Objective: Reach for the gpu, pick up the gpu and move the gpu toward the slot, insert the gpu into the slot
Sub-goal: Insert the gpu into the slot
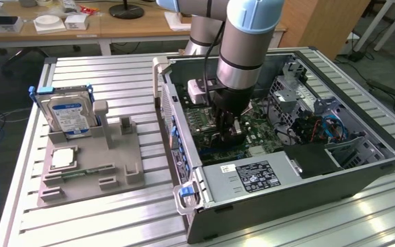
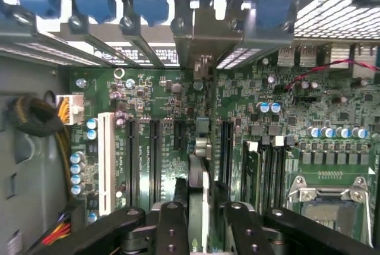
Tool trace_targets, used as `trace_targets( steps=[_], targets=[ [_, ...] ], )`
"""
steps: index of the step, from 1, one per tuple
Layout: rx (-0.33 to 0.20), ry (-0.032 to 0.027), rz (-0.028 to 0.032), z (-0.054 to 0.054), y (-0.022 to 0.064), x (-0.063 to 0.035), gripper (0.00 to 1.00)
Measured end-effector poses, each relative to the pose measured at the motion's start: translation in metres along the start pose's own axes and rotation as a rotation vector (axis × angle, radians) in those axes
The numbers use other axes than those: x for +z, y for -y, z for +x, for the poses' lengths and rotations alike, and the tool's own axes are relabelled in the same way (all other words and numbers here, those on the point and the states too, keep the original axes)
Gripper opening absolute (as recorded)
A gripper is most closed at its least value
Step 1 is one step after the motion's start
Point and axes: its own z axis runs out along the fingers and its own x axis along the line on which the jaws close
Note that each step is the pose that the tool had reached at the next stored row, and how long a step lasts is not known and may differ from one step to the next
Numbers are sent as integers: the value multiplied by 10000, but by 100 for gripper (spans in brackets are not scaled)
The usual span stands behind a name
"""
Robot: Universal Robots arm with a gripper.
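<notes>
Gpu (image 2: 200,175) clamped edge-up between gripper (image 2: 200,225) fingers (image 2: 172,228), just above green motherboard (image 2: 267,130). Flanked closely by black slots (image 2: 155,154); hemmed by computer case (image 1: 362,170) walls.

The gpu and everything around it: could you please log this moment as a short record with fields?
gpu: thin card held edge-on in the end effector, above the motherboard
end effector: closed on the gpu, lowered inside the open computer case
slot: card stands over the row of long expansion slots; whether it is seated cannot be told
hard drive: upright in the grey holder, at the exterior view's left
</notes>
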Motion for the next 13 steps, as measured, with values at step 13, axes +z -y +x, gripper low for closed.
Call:
trace_targets(
  steps=[13],
  targets=[
    [-6,-2,62,-1,1,-334,33]
  ],
)
